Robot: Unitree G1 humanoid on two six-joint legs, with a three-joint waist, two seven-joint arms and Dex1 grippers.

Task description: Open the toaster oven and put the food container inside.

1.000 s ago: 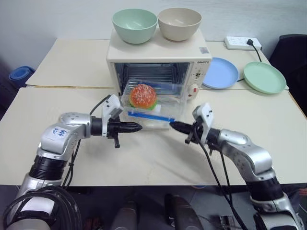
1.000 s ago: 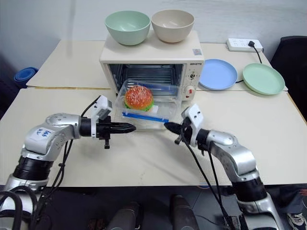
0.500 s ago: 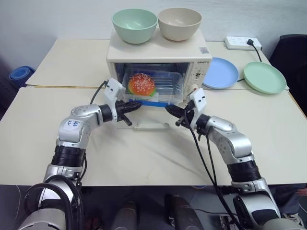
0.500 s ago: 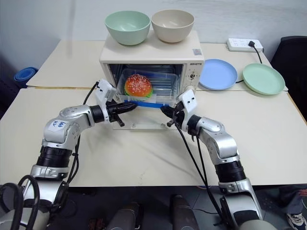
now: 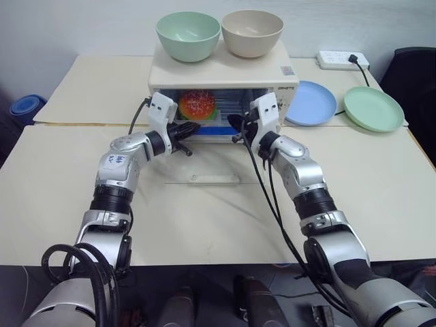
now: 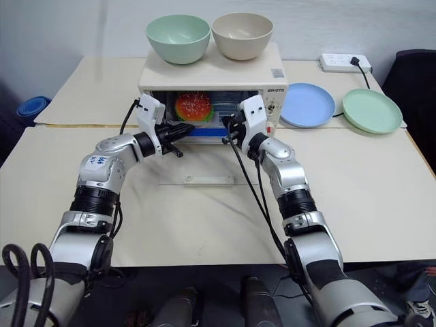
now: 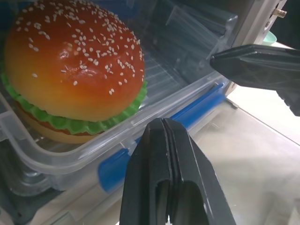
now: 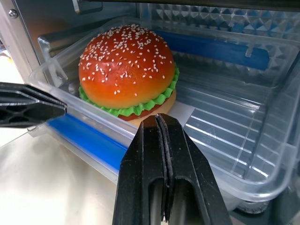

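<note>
The cream-white toaster oven (image 5: 225, 73) stands open, its glass door (image 5: 204, 167) lying flat on the table. The clear food container (image 8: 243, 154), with a sesame-bun burger (image 5: 197, 105) in it, sits on the rack inside the oven, its blue clip strip (image 8: 84, 137) facing out. My left gripper (image 5: 193, 127) is shut, its tip at the container's front rim on the left. My right gripper (image 5: 236, 122) is also shut and points at the same rim from the right. In the left wrist view my shut fingers (image 7: 165, 140) overlap the rim below the burger (image 7: 75, 61). Neither gripper holds anything.
A green bowl (image 5: 188, 35) and a beige bowl (image 5: 251, 32) rest on the oven's top. A blue plate (image 5: 312, 102), a green plate (image 5: 373, 107) and a power strip (image 5: 342, 60) lie to the right. The open door takes up the table in front of the oven.
Both shut grippers have moved forward and upward toward the oven. The container has gone from lying on the open door to sitting inside the oven cavity.
</note>
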